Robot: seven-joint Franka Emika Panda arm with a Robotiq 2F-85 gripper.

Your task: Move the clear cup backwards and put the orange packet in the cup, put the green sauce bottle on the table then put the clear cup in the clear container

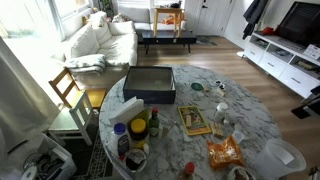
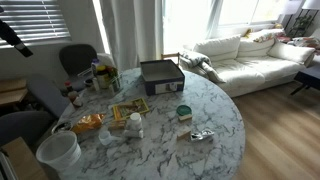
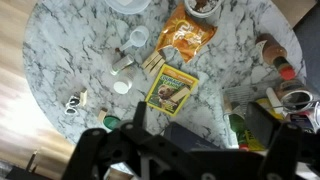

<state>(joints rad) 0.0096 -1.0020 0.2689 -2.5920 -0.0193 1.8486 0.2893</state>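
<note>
With the hand [image 3: 200, 150] spread wide and empty high over the table [image 2: 225, 115], the first step looks unstarted: it must come down to the clear cup [image 2: 58, 150] at the table's edge, near the orange packet [image 2: 88, 123], and grip its rim.

- I have bare worktop [image 2: 225, 100] on the sofa side, past the tray [image 2: 160, 86].
- Bottles [image 1: 135, 128] crowd one rim beside the tray, tall and tight; I see no lane between them.
- The card [image 3: 172, 88] and packet [image 3: 185, 38] lie flat mid-worktop, easy to pass over.
- Small bits [image 3: 122, 62] litter the marble beside the card.
- The cup [image 2: 58, 150] stands at the rim near the packet, open room above it.
</note>
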